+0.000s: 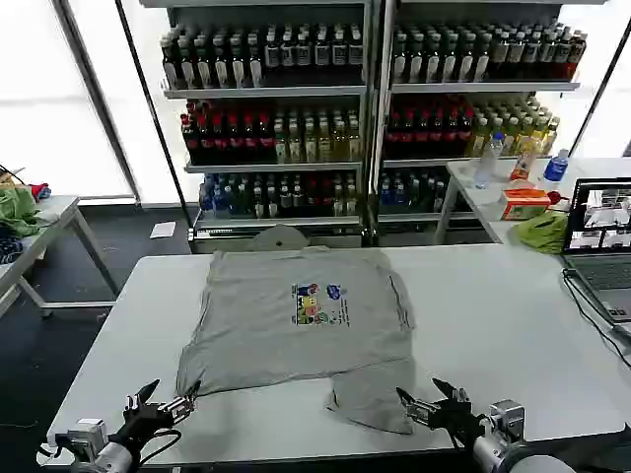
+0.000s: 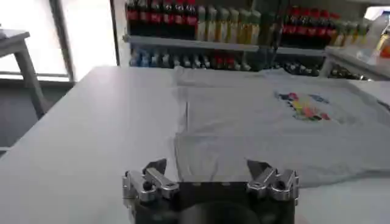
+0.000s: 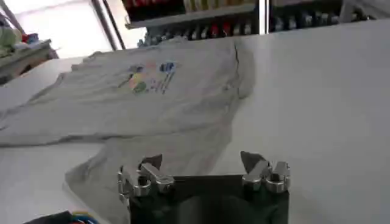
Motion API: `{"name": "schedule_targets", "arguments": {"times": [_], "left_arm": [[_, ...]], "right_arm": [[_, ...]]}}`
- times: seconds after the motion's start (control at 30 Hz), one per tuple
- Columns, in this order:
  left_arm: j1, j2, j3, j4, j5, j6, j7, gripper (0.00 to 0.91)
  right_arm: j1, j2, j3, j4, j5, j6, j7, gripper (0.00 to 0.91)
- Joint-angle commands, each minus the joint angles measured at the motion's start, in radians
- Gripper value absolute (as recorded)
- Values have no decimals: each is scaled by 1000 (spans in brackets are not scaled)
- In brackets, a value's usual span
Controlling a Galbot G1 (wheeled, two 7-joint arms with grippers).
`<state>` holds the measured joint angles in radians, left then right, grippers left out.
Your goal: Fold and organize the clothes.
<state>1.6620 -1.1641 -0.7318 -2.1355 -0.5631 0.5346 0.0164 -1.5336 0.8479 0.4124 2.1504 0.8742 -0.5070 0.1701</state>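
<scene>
Light grey short-sleeved cotton shirt (image 1: 301, 320) with small colourful chest print: head view, spread flat mid white tabletop (image 1: 513, 325), lower right part bunched toward the near edge. Left end effector (image 1: 163, 406) and right end effector (image 1: 434, 404) both open, empty, at the near edge. Bottle shelves (image 1: 286, 118) behind; laptop (image 1: 601, 246) right.

Left wrist view: hem just ahead of left end effector (image 2: 210, 176). Risk: pinching one layer only, dragging cloth.

Right wrist view: bunched flap below right end effector (image 3: 204, 170); a crooked fold is likely.
</scene>
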Motion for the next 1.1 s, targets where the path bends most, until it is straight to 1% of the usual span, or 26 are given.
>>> {"name": "schedule_targets", "arguments": {"times": [0.03, 0.07, 0.1, 0.13, 0.17, 0.23, 0.4, 0.6, 0.63, 0.67, 0.7, 0.73, 0.77, 0.8, 0.9, 0.93, 0.97, 1.03, 1.1], "left_arm": [[-3, 3, 8, 6, -12, 28, -6, 907], [-6, 1, 11, 9, -12, 28, -7, 907], [-10, -4, 15, 11, -12, 28, -7, 907], [-13, -6, 17, 13, -12, 28, -8, 907], [-14, -6, 17, 14, -12, 28, -8, 907], [-20, -4, 16, 19, -14, 26, -6, 907], [-36, -6, 16, 43, -14, 24, -6, 907], [-40, -12, 26, 55, -30, 24, -7, 907], [-40, -13, 29, 56, -30, 23, -6, 887], [-40, -14, 31, 58, -30, 21, -6, 695], [-41, -15, 34, 62, -30, 19, -6, 584], [-43, -16, 36, 68, -30, 19, -6, 353], [-45, -17, 38, 71, -30, 19, -6, 262], [-46, -18, 39, 73, -30, 18, -6, 141], [-49, -19, 40, 81, -30, 14, -5, 121], [-52, -20, 39, 88, -30, 12, -5, 81], [-53, -20, 38, 90, -30, 11, -5, 60], [-54, -19, 37, 100, -32, 9, -2, 30], [-57, -19, 34, 113, -32, 6, 0, 20]], "right_arm": [[13, 29, -19, 6, 35, -71, 58, 736], [14, 29, -23, 5, 32, -71, 56, 403], [15, 28, -35, 4, 29, -71, 54, 282], [16, 29, -50, 1, 19, -71, 56, 30], [16, 35, -62, -2, 0, -71, 55, 0], [19, 48, -85, -10, -16, -70, 44, 0], [39, 82, -113, -31, -26, -70, 39, 0], [34, 76, -117, -32, -35, -64, 22, 0], [33, 74, -115, -30, -33, -63, 22, 0], [32, 73, -113, -29, -33, -62, 21, 0], [30, 73, -111, -29, -33, -58, 21, 0], [30, 73, -111, -31, -32, -55, 21, 0], [29, 73, -109, -34, -33, -50, 20, 0], [29, 73, -109, -35, -32, -46, 19, 0], [29, 74, -106, -38, -30, -36, 17, 0], [29, 74, -105, -38, -30, -35, 16, 0], [29, 73, -105, -38, -29, -34, 15, 0], [29, 70, -105, -37, -27, -34, 11, 0], [28, 68, -105, -36, -28, -34, 9, 0]]}}
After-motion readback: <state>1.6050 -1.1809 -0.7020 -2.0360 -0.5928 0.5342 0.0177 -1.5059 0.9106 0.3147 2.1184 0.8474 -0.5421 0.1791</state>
